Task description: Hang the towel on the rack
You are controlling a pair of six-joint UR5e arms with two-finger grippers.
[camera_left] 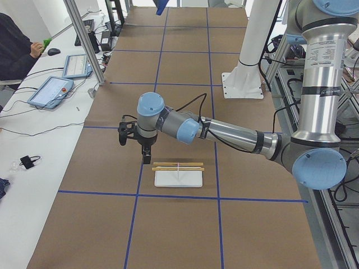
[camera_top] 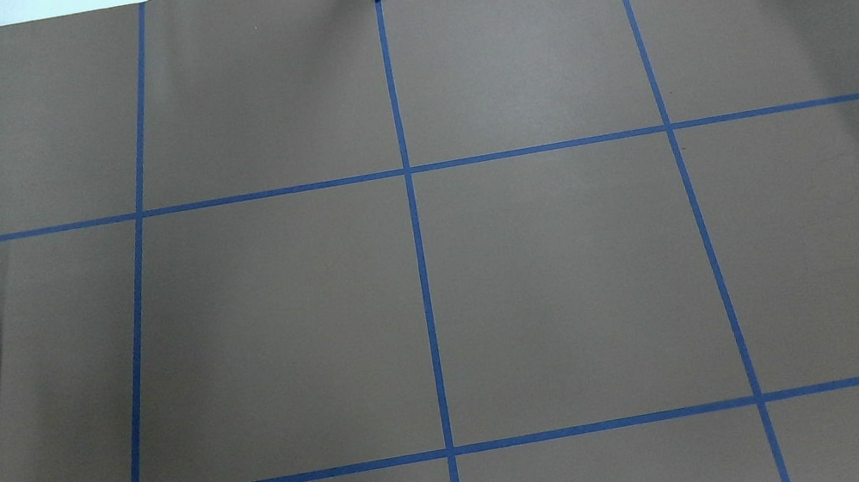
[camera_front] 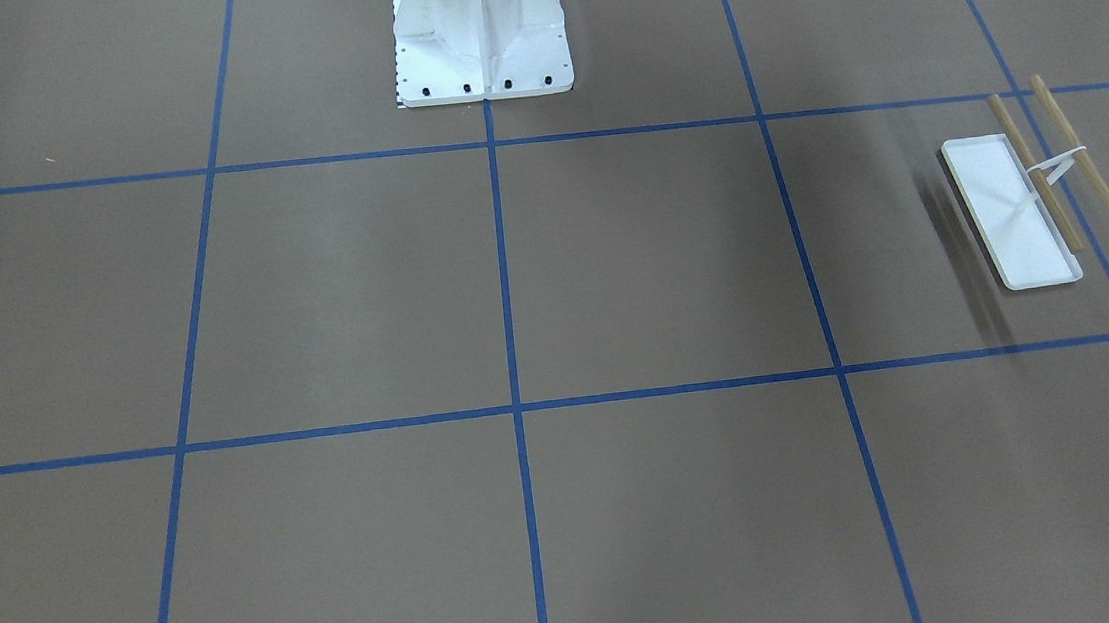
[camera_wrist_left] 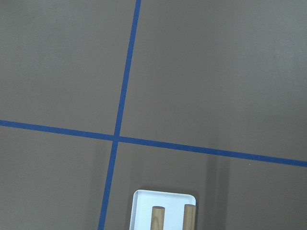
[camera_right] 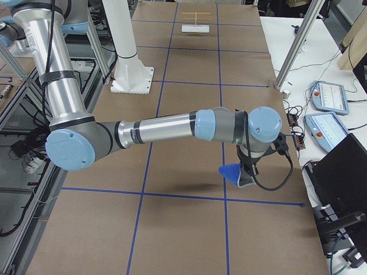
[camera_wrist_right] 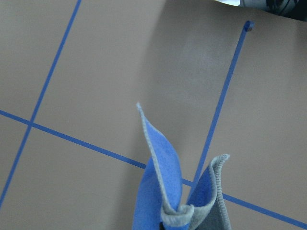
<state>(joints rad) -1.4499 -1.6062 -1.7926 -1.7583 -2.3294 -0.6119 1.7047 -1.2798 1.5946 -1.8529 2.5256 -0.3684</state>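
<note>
Starting at the robot's own left end: the small white-based rack stands upright with its two light wooden rods bare and parallel. The left gripper hangs just beside it on the operators' side, clear of the rods. It shows only in the side view, so whether its fingers are apart or together cannot be told.

Middle: brown paper-covered table with a blue tape grid, and the white robot pedestal at the robot's edge.

Right end: the small royal-blue towel with grey stitched edging hangs under the right gripper, lifted off the table and well apart from the rack. The wrist view shows it bunched into folds at the bottom of the frame, with one corner sticking up and the greyish underside showing. The cloth looks pinched, with the claw closed on it.

Risks, as judged:
- The towel is gathered rather than spread. Laid over a rod like this it would likely sit as a lump, weigh more on one side and slide off.
- The carry runs the whole length of the table. A shallow pinch on folded cloth could let go on the way.
- The rack looks light on its thin upright. Cloth dragging on a rod, or a gripper touching one, could push it along or tip it.
- The left arm is close to the rack. If it does not move away or take the towel, the arms could crowd each other, and a handover adds a chance of a drop.
</note>
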